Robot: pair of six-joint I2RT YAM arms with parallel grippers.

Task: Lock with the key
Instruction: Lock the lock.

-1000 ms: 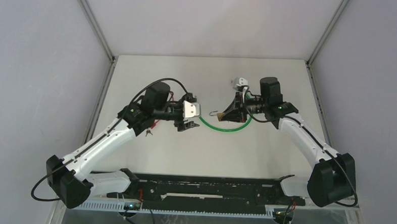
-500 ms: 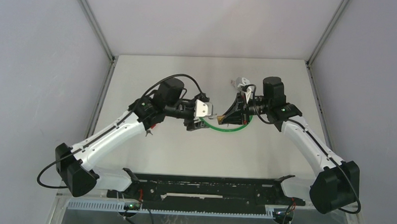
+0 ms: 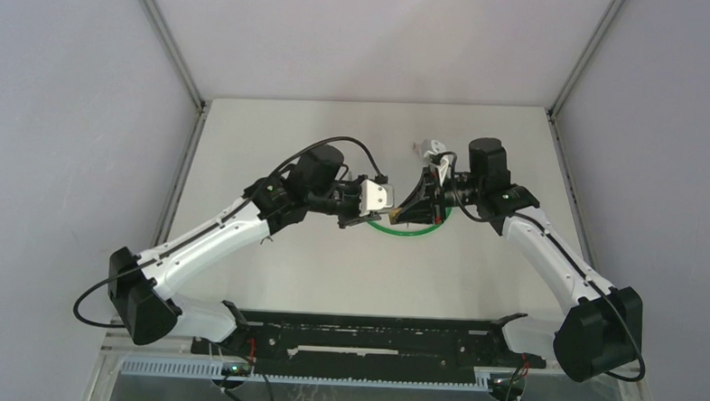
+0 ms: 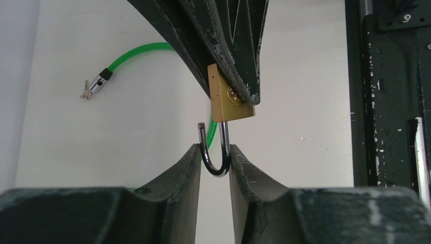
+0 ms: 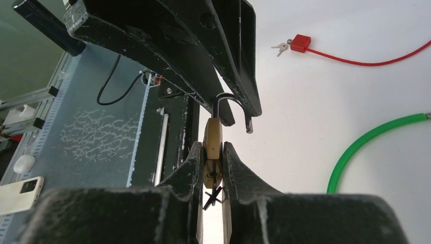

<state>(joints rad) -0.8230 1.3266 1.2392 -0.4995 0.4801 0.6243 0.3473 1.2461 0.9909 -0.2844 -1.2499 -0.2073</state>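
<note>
One brass padlock (image 5: pixel 212 145), body gripped by right pincer (image 5: pixel 213 168), open shackle (image 4: pixel 224 145) pointing left along its long axis. Opposite, left pincer (image 4: pixel 213 157) closed on shackle's bend.

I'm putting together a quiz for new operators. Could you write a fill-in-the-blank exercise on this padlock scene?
The right claw holds the padlock by its ____.
The left claw pinches the shackle, which is ____: one end hangs free.
The cable on the table is ____.
The keys lie beside a ____ cable lock.
Missing words: body; open; green; red.
</note>
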